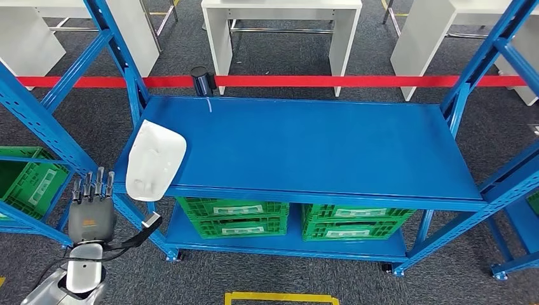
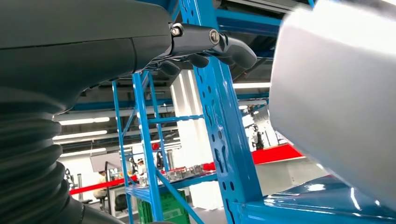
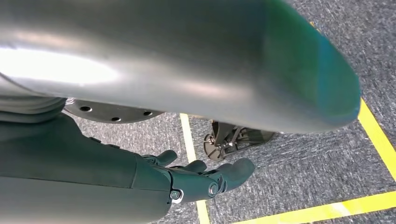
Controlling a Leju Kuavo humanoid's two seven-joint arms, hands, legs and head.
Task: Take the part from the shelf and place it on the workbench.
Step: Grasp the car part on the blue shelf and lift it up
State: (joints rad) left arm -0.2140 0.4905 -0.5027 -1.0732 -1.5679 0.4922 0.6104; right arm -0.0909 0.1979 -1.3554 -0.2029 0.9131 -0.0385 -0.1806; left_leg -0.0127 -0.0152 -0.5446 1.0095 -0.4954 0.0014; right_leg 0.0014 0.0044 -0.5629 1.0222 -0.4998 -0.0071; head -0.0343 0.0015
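The white moulded part lies on the blue shelf at its front left corner, overhanging the edge. My left hand is raised just left of and below it, fingers straight and apart, thumb reaching toward the part's underside, holding nothing. In the left wrist view the part looms close beside the dark fingers, with a gap between them. My right hand hangs over the grey carpet, fingers loosely bent and empty.
Green crates sit on the lower shelf level, and another is in the rack at left. Blue uprights flank the shelf. Red barrier tape, a black post and white tables stand behind.
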